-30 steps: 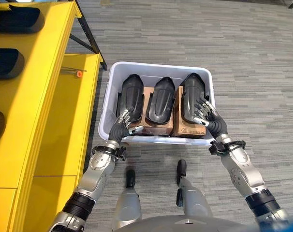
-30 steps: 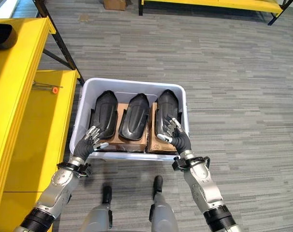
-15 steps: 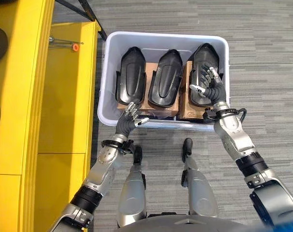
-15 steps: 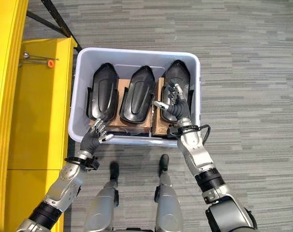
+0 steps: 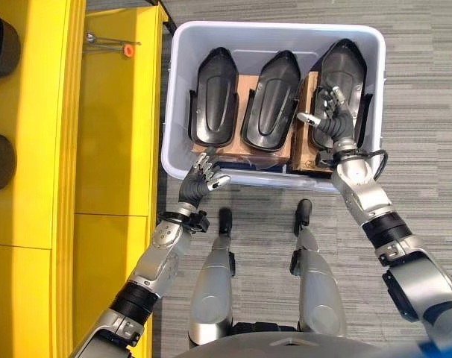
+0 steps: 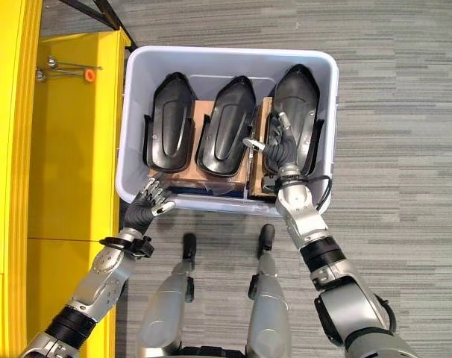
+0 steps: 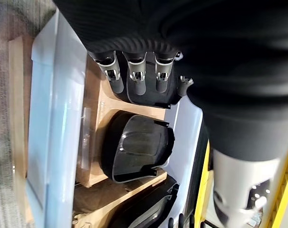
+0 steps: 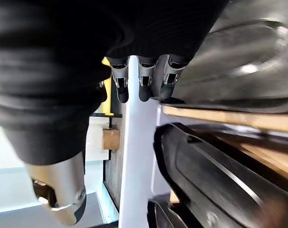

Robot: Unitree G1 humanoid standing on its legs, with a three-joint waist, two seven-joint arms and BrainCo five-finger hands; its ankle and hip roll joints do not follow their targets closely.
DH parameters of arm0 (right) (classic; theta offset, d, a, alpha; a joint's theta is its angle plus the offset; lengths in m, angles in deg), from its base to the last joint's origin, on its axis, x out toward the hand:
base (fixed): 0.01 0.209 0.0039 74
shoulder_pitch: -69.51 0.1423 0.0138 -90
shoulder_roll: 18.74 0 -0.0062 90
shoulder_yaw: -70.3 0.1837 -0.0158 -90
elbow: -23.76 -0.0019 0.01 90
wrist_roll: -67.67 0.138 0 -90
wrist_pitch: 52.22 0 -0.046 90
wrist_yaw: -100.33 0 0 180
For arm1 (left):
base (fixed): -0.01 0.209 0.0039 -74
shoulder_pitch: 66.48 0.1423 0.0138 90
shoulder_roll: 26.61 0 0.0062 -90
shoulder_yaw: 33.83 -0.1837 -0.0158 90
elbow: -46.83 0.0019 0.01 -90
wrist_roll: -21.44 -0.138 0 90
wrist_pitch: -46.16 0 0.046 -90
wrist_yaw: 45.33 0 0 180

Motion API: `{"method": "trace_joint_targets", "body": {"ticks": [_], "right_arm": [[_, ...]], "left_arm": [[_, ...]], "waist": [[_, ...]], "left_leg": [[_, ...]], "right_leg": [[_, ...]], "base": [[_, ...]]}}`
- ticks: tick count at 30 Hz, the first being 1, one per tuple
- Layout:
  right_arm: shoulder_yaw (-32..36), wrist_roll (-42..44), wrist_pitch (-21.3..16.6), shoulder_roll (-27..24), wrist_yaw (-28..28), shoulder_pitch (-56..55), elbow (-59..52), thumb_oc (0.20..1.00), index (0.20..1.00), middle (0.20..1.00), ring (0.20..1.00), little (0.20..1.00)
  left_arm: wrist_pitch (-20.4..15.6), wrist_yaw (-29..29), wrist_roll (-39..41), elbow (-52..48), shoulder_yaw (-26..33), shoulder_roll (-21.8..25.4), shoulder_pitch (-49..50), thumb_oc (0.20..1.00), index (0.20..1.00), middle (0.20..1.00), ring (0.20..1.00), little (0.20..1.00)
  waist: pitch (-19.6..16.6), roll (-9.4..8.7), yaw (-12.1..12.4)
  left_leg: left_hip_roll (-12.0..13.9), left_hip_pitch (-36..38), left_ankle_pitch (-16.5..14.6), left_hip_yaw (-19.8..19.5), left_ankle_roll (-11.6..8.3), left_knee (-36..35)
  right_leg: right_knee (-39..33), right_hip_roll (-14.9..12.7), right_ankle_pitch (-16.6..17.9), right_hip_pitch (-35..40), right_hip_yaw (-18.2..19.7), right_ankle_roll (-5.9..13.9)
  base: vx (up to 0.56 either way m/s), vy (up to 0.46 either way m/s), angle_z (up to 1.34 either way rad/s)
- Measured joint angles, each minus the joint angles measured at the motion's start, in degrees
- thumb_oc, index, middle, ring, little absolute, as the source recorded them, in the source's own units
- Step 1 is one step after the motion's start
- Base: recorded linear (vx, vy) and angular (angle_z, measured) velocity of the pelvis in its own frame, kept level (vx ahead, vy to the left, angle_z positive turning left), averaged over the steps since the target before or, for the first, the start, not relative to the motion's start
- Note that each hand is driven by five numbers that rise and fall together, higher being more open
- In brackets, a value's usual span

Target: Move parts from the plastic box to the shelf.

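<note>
Biggest thing in shot was the yellow metal shelf (image 5: 110,127), running along the left side of the pale grey plastic box (image 5: 183,160), with a few dark parts already parked on its upper levels at the far left. A thin metal tool with an orange tip (image 5: 110,46) lay on the lower yellow level, just beside the box's far left corner.

The box sat on grey carpet and held 3 long black moulded plastic shell parts (image 5: 270,101), side by side on brown cardboard boxes (image 5: 250,145). All 3 had their long axis running from the near wall of the box to the far wall, narrow noses pointing away from the robot.

Now the bit that matters. The right hand (image 6: 277,149) was inside the box, over the near end of the right-most black part (image 6: 297,112), fingers apart and relaxed, thumb stuck out toward the middle part. It wasn't clamped on anything; whether the fingertips actually touched the shell I couldn't tell. The part stretched away from those fingers, so I'd guess a grab would have to come across its width.

The left hand (image 5: 203,177) was at the near wall of the box, below the left part, fingers loosely spread, holding nothing. The right hand was clearly the one further in.
</note>
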Motion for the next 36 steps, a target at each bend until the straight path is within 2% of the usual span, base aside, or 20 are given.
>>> {"method": "trace_joint_targets", "body": {"ticks": [8,19,27,31,36], "right_arm": [[0.64,-2.76,0.10,-0.49,2.16,3.45,3.00,1.000,1.000,1.000,1.000,1.000],[-1.64,-3.02,0.38,0.39,2.66,3.94,4.00,1.000,1.000,1.000,1.000,1.000],[-3.96,-2.84,0.28,4.78,1.83,4.64,9.17,1.000,1.000,1.000,1.000,1.000],[-3.99,-0.72,-1.26,6.33,1.55,5.12,12.42,1.000,1.000,1.000,1.000,1.000],[-6.27,1.80,-0.46,7.68,-0.42,4.91,13.60,1.000,1.000,1.000,1.000,1.000]], "left_arm": [[-0.58,-0.07,1.40,-1.11,-0.28,0.13,-0.16,1.000,1.000,1.000,1.000,1.000],[-0.86,-1.34,1.48,-1.13,-1.43,0.17,-0.37,1.000,1.000,1.000,1.000,1.000],[-0.96,-2.23,1.54,-2.00,-1.99,0.54,-0.30,1.000,1.000,1.000,1.000,1.000],[-0.98,-2.34,1.95,-2.00,-2.04,0.88,-0.23,1.000,1.000,1.000,1.000,1.000],[-1.00,-2.36,1.95,-2.00,-2.21,0.88,-0.22,1.000,1.000,1.000,1.000,1.000]], "waist": [[1.27,1.32,0.05],[1.30,1.37,0.33],[1.37,1.45,0.87],[1.37,1.45,1.16],[1.37,1.45,1.32]], "left_leg": [[-0.05,-1.78,0.49,-0.03,-0.02,0.10],[-0.36,-3.66,0.87,-0.80,-0.03,0.83],[-0.85,-5.44,1.05,-1.56,0.13,2.03],[-0.88,-5.77,1.15,-2.27,0.10,2.36],[-0.89,-7.26,1.19,-2.93,0.03,3.18]], "right_leg": [[0.83,-0.03,0.16,-2.19,0.15,-0.20],[1.95,-0.38,0.10,-3.93,0.10,-0.25],[3.39,-0.92,-0.11,-5.30,-0.21,-0.34],[4.21,-0.95,-0.85,-5.45,-0.36,-0.28],[5.61,-0.96,-1.30,-6.94,-0.61,-0.48]], "base": [[0.00,0.000,0.00],[0.00,-0.003,0.02],[0.01,0.000,0.05],[0.01,0.002,0.07],[0.00,0.003,0.04]]}}
